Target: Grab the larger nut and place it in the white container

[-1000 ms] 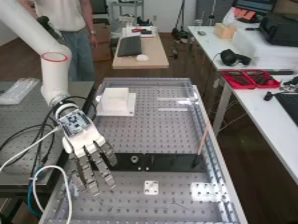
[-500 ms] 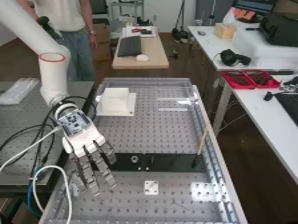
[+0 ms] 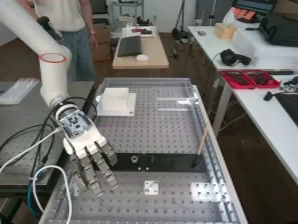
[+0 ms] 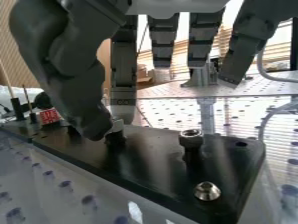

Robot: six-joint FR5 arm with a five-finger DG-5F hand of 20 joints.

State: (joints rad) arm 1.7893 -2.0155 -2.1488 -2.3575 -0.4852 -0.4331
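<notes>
The larger nut (image 4: 117, 127), apparently pinched between the thumb (image 4: 92, 114) and index fingertips, is ready for lifting toward the far corner of the bench (image 3: 148, 136).

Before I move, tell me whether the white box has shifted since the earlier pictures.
No; the white box keeps its place relative to the bench.
</notes>
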